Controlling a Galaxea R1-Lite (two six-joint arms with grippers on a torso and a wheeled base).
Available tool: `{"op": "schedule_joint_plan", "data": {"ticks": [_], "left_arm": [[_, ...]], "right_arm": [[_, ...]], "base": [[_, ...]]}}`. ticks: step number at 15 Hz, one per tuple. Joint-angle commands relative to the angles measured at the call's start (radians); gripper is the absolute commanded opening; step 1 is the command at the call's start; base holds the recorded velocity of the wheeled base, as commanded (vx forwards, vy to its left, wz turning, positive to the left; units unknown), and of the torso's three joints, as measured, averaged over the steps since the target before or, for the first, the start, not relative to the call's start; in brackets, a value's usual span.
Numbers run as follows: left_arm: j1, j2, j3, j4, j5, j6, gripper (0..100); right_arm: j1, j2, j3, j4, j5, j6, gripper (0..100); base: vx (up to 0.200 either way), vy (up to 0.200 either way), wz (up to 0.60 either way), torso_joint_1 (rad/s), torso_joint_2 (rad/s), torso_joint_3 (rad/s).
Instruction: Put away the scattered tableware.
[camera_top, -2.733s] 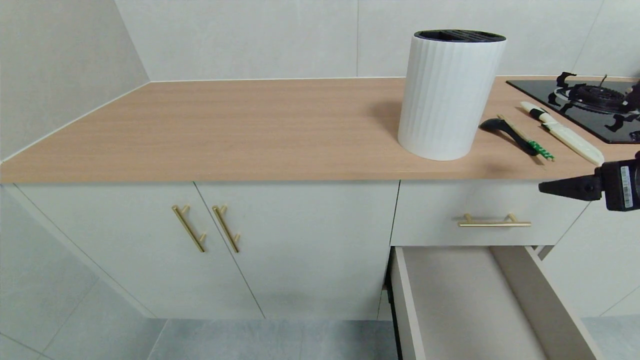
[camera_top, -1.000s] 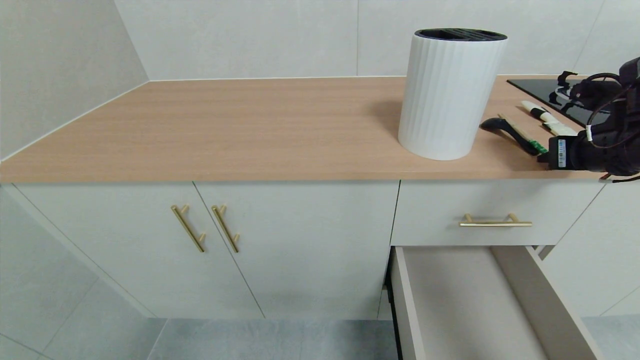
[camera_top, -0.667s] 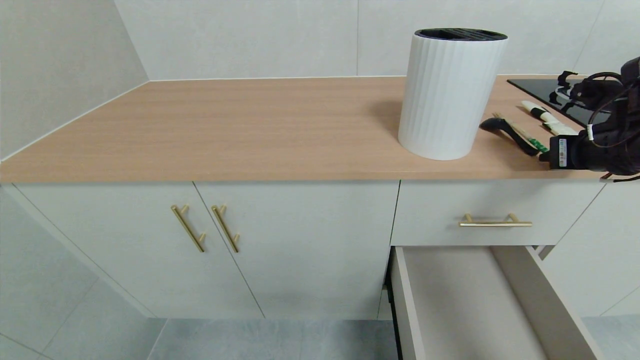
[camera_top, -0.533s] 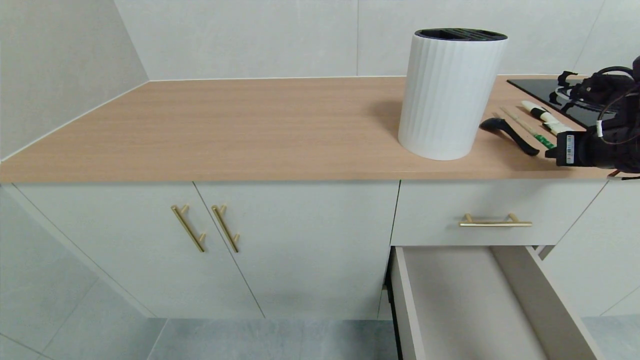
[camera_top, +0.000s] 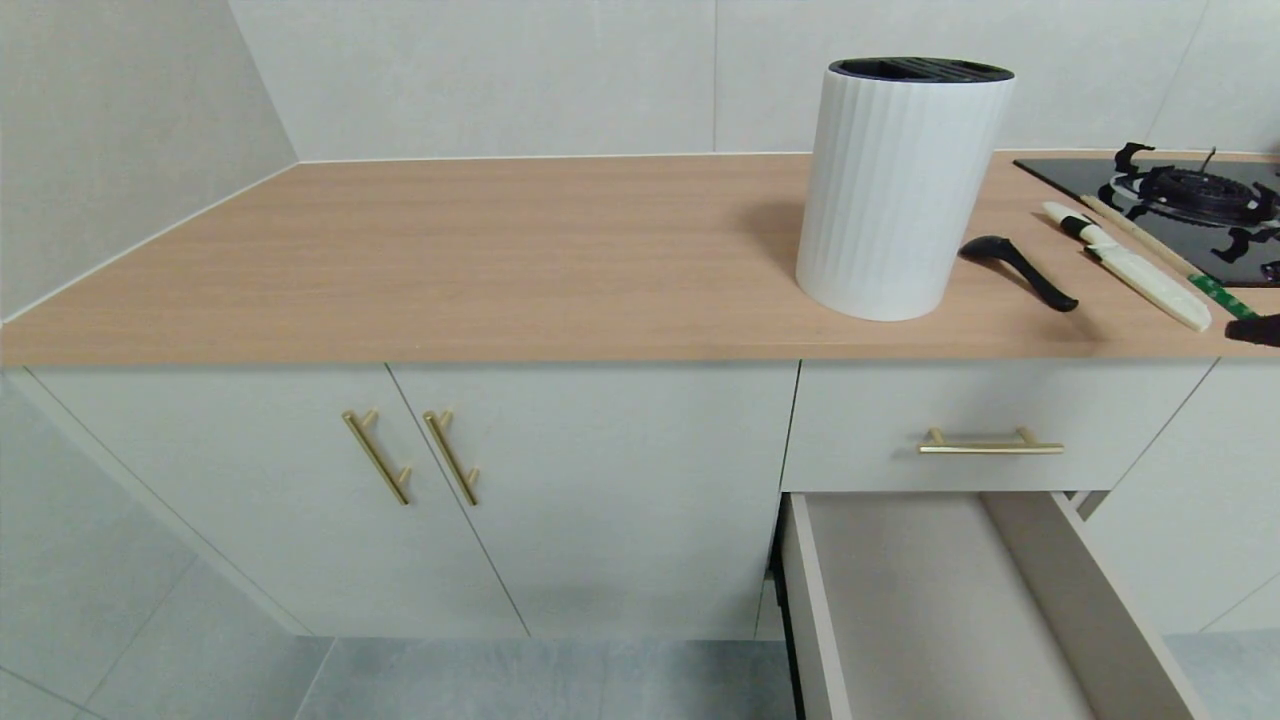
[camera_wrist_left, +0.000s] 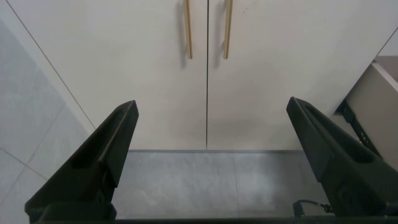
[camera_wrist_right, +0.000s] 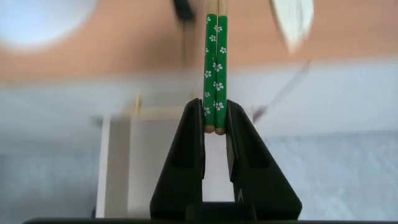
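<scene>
A pair of wooden chopsticks (camera_top: 1150, 243) with green flowered ends (camera_wrist_right: 216, 62) is pinched in my right gripper (camera_wrist_right: 216, 124), which is shut on the green ends. In the head view that gripper (camera_top: 1255, 330) sits at the counter's front right edge, and the chopsticks slant back toward the stove beside a white knife (camera_top: 1135, 268). A black spoon (camera_top: 1020, 270) lies on the counter beside the tall white ribbed holder (camera_top: 905, 190). My left gripper (camera_wrist_left: 211, 130) hangs open and holds nothing, low in front of the cabinet doors.
Below the counter's right part a drawer (camera_top: 810, 600) stands pulled out, under a closed drawer with a gold handle (camera_top: 990, 445). A black gas stove (camera_top: 1190, 190) is at the back right. Two cabinet doors have gold handles (camera_top: 412, 455). The wooden countertop (camera_top: 500, 250) stretches left.
My right gripper closed on the chopsticks' green ends beside the spoon and carried them rightward to the counter's right edge. The spoon, knife and holder stayed put.
</scene>
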Motion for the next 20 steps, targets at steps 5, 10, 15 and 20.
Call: {"op": "schedule_joint_plan", "data": {"ticks": [5,10,15,20], "left_arm": [[0.0,0.0,0.0,0.0,0.0,0.0,100],[0.0,0.0,0.0,0.0,0.0,0.0,100],[0.0,0.0,0.0,0.0,0.0,0.0,100],[0.0,0.0,0.0,0.0,0.0,0.0,100]], "right_arm": [[0.02,-0.43,0.138,0.33,0.21,-0.021,0],[0.309,-0.439,0.224,0.431,0.255,-0.091,0],[0.352,-0.134,0.371,0.425,0.178,-0.088,0],[0.343,0.01,0.399,0.387,0.177,-0.082,0]], "base": [[0.0,0.0,0.0,0.0,0.0,0.0],[0.0,0.0,0.0,0.0,0.0,0.0],[0.0,0.0,0.0,0.0,0.0,0.0],[0.0,0.0,0.0,0.0,0.0,0.0]]}}
